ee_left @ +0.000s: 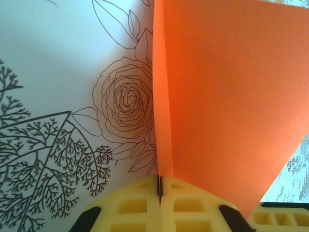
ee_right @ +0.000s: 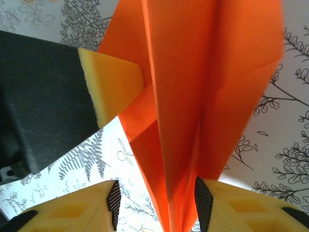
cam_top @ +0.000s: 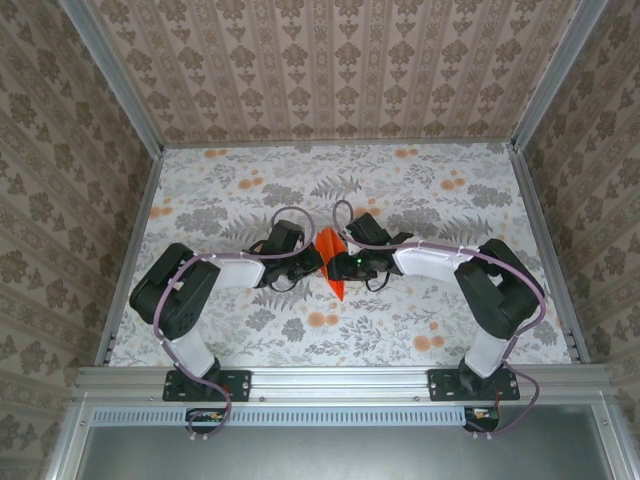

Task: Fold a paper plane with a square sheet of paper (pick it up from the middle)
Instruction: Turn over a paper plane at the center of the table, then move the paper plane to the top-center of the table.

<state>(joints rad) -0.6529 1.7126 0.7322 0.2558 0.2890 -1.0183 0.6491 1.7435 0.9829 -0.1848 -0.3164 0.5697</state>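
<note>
At mid-table [cam_top: 250, 190], paper plane [cam_top: 333, 272] clamped in left gripper [ee_left: 160, 186], right gripper [ee_right: 157, 199] apart astride it.

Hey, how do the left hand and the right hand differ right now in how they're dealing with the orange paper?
The left hand is shut, pinching an edge of the orange paper; the right hand is open, its jaws apart with the folded paper between them. The left hand sits left of the paper, the right hand on its right. Both are yellow-tipped and at the same paper.
</note>
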